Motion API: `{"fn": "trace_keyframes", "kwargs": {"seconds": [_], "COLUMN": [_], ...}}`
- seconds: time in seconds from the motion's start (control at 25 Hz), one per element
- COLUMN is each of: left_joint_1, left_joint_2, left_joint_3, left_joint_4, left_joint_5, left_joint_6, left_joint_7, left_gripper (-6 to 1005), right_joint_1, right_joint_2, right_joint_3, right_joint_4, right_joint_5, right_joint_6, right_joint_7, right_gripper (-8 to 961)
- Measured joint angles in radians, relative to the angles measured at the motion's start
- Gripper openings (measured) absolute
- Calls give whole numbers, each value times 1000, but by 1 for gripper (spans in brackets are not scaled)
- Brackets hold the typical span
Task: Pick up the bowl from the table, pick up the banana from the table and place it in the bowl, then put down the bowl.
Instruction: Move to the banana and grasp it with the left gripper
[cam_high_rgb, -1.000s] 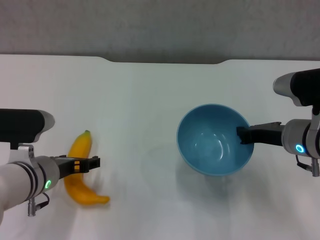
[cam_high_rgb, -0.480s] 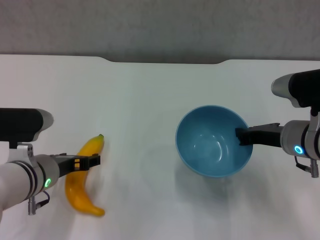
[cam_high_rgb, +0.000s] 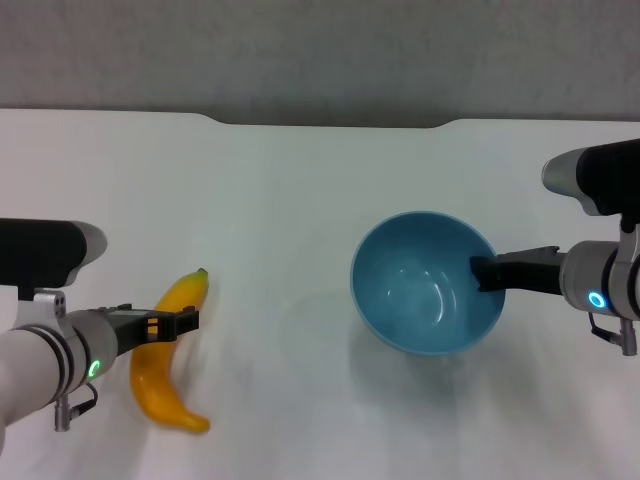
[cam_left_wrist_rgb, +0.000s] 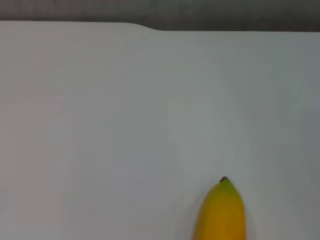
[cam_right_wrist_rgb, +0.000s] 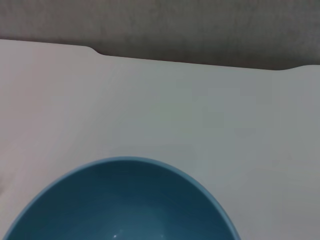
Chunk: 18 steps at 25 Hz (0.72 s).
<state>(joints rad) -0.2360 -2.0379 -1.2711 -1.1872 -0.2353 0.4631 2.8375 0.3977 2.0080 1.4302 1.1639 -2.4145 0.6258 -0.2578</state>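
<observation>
Blue bowl (cam_high_rgb: 427, 281) rim clamped by right hand (cam_high_rgb: 482, 272); left hand (cam_high_rgb: 186, 322) open at banana (cam_high_rgb: 168, 350).

Light-blue bowl (cam_right_wrist_rgb: 122, 200), its rim and glossy interior visible, with the white table (cam_right_wrist_rgb: 150, 105) extending beyond to the notched far edge.

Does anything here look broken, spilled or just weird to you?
Nothing looks broken or spilled. The bowl is empty and sits tipped, its rim held by the right gripper. The left gripper is at the banana, which looks whole.
</observation>
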Motion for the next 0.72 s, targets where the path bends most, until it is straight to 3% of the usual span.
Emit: {"fn": "trace_keyframes", "kwargs": {"seconds": [0.72], "left_joint_1": [-36], "left_joint_2": [-1], "left_joint_3": [12], "left_joint_4": [107], "left_joint_5": [2], "left_joint_6": [-45], "left_joint_7": [-3], "left_gripper": [898], "right_joint_1": [3], "right_joint_2": [0], "right_joint_3": [-13], "right_joint_4": [8], "right_joint_5": [0], "right_joint_6": [1], "right_joint_7": [0], "right_gripper": [54]}}
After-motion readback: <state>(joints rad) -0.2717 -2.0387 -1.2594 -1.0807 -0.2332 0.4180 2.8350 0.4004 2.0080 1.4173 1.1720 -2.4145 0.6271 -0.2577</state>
